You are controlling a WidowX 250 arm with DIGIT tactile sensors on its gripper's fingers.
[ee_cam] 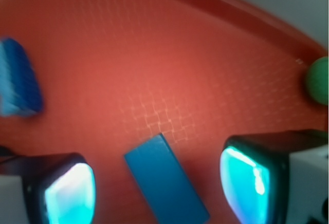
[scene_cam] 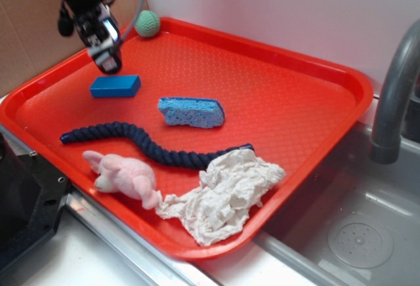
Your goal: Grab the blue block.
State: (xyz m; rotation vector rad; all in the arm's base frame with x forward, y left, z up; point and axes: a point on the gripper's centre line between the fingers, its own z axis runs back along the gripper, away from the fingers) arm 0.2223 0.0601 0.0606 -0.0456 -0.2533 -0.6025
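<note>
Here the blue block (ee_cam: pixel 165 182) lies between the parted gripper (ee_cam: pixel 157 185) fingers

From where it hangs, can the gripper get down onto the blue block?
Probably yes. The gripper hangs open above the blue block, which shows between its fingers in the wrist view. Sponge and rope lie apart from it.

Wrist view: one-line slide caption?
Open gripper hovering above the blue block on the red tray, sponge left, green ball right.
</note>
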